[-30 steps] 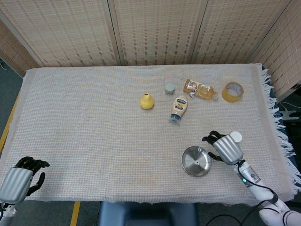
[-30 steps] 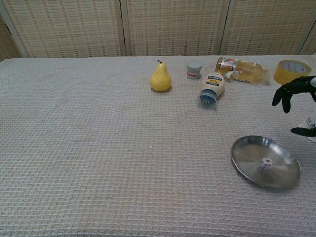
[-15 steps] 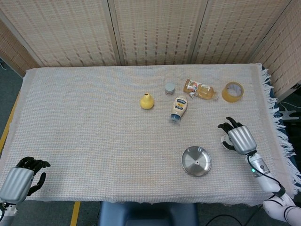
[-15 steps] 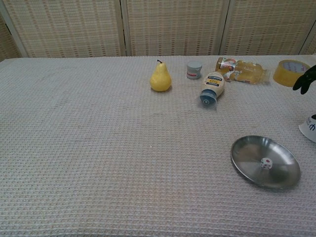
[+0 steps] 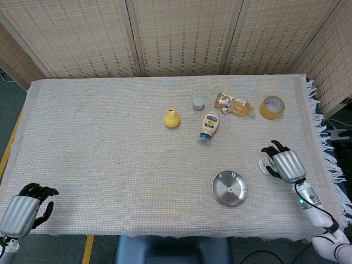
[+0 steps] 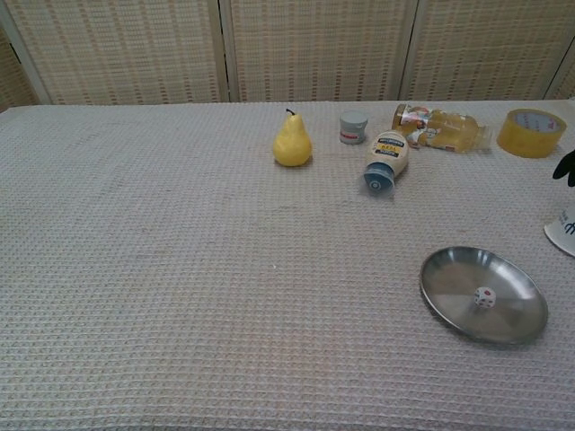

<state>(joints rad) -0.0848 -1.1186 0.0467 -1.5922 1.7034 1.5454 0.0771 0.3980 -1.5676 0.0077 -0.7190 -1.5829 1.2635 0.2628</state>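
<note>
My right hand [image 5: 284, 164] is down near the table's right edge, fingers apart and holding nothing. A white cup [image 5: 267, 166] stands between its thumb and fingers. In the chest view only a dark fingertip [image 6: 566, 167] shows, above the cup [image 6: 564, 233] at the right border. To the hand's left lies a steel plate [image 5: 230, 188] with a small white die [image 6: 484, 297] in it. My left hand [image 5: 22, 212] hovers over the front left corner of the table, empty, with its fingers loosely bent.
At the back stand a yellow pear [image 5: 172, 118] and a small grey jar [image 5: 198, 103]. A mayonnaise bottle [image 5: 209, 127] and a clear bottle of amber liquid [image 5: 235, 104] lie on their sides. A tape roll [image 5: 272, 106] lies far right. A fringed cloth [image 5: 99, 143] covers the table.
My right hand has moved right, from the plate's right rim to the white cup. The die stays in the plate. The left hand has not moved.
</note>
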